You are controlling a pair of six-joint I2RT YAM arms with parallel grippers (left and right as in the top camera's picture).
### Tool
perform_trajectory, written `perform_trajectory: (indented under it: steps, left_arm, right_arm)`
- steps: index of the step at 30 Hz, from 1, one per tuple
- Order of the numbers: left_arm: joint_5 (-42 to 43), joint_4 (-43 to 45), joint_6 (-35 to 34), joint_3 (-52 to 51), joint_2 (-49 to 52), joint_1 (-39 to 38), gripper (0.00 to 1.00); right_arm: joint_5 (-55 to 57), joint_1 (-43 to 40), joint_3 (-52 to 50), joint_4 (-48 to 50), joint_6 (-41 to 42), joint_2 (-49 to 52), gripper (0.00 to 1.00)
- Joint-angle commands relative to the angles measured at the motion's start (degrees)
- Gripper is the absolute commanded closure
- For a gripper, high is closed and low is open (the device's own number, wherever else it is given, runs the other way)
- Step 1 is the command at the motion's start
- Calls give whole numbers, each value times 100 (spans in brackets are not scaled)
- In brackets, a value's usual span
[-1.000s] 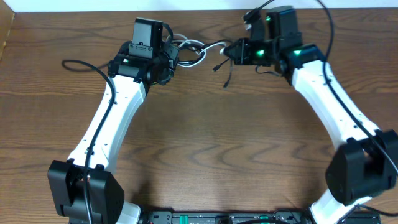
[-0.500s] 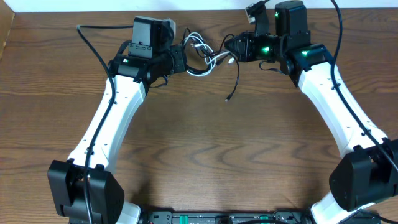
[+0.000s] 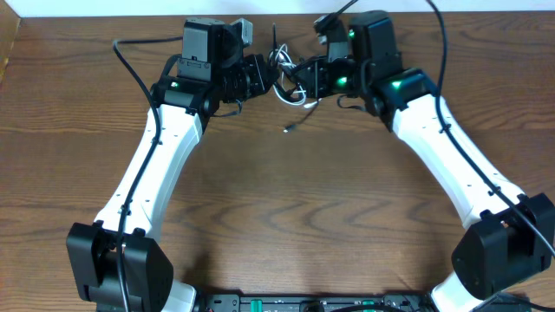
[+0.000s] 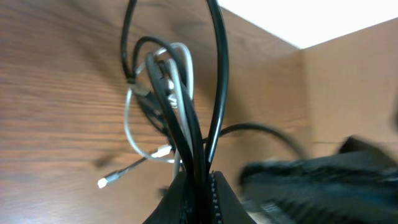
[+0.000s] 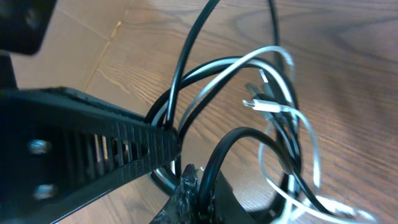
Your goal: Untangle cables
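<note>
Cables [image 3: 290, 80], black and white, tangled between left gripper [image 3: 260, 76] and right gripper [image 3: 307, 76], each clenched on a black strand.

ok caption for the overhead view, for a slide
Left end effector and right end effector both grip the tangled black and white cables at the far edge of the wooden table

surface: brown wood-grain table [image 3: 286, 217] | on it: left arm base [image 3: 117, 269], right arm base [image 3: 503, 260], near edge

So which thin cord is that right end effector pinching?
The black cord: it runs into the right end effector, while the white cord only loops alongside.
</note>
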Motion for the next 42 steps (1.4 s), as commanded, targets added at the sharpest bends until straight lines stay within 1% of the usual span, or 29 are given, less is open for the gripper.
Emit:
perform_trajectory:
  steps: [1,2,3,5,6,7,8,12,18,22,24,27,32,35,38,39,42]
  left_arm:
    - [1001,332,-966,33,-20,22,93]
    - [1259,501,-964,33,-20,24,93]
    - [1403,597,-962,33,-20,24,93]
    - [1530,691,-925,33,-20,24,93]
    - [1530,688,-782,33,-20,24,93]
    - [1528,686,-562,33,-20,24,93]
    - [1528,682,-308,33,-20,24,93]
    - [1528,664,527,33,-17,24,93]
    - [1526,667,1241,33,-17,24,93]
    - [1467,669,1266,33,-17,24,93]
    - [1464,671,1117,33,-17,24,93]
    - [1335,678,529,33,-17,24,93]
    - [1161,688,-1187,33,-17,22,93]
    - [1161,682,-1884,33,-17,22,92]
    - [1134,686,-2284,33,-17,22,93]
    - [1123,686,-2299,33,-17,22,93]
    - [1121,684,-2295,33,-17,22,93]
  right_arm:
    - [367,72,9,-44,-9,-50,99]
    - [367,74,9,-57,-9,-50,97]
    - [365,70,9,-59,-9,-50,92]
    - [306,2,11,-52,-13,-74,79]
    - [221,-52,11,-33,-15,-90,69]
    - [61,-122,11,-2,-48,-122,61]
    - [-155,-203,11,39,-103,-157,56]
    - [-1003,-669,11,144,-205,-439,43]
    - [-1834,-1403,11,138,-232,-796,41]
    - [-2127,-1641,11,13,-269,-774,39]
    - [-2120,-1648,11,-133,-487,-750,38]
    - [-1921,-1628,11,-417,-673,-686,36]
    - [-1285,-1556,11,-920,-704,-487,37]
    - [-1495,-1471,11,-944,-721,-396,43]
    - [-1661,-1403,11,-785,-741,-422,48]
    - [-1696,-1403,11,-682,-741,-428,50]
    - [-1742,-1427,22,-376,-636,-531,61]
